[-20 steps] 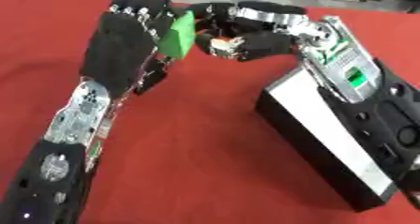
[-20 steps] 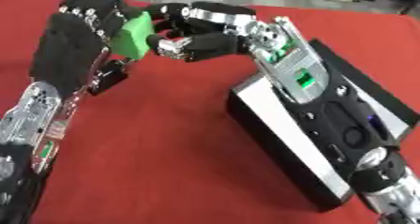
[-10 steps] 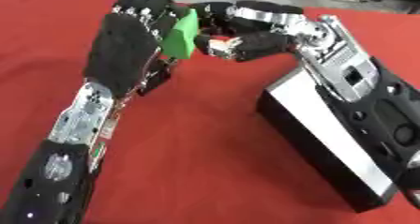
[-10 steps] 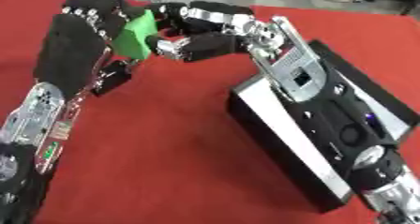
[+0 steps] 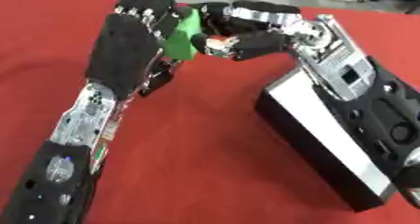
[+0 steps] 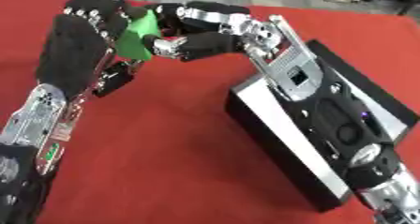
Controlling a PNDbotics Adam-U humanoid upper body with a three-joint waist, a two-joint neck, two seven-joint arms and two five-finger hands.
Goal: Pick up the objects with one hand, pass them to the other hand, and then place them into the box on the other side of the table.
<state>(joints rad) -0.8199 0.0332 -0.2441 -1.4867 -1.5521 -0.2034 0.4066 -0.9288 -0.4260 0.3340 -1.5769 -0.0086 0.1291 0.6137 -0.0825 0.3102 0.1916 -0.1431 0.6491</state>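
A green block [image 5: 182, 31] is held up over the red table, between my two hands at the top of the view. My left hand [image 5: 123, 45] shows its back, with its fingers curled over the block's upper left side. From the right, my right hand [image 5: 258, 40] meets it, its fingers and thumb pinching the block's right edge. Much of the block shows between the two hands. The black box [image 5: 305, 117] with a pale inner wall lies at the right, partly under my right forearm.
The red tablecloth [image 5: 205, 167] fills the view. My left forearm [image 5: 78, 124] runs from the lower left corner up to the hand. My right forearm [image 6: 311, 82] lies across the box. Grey floor shows beyond the table's far edge.
Both hands stay together at the green block. My right hand has edged slightly closer to my left palm.
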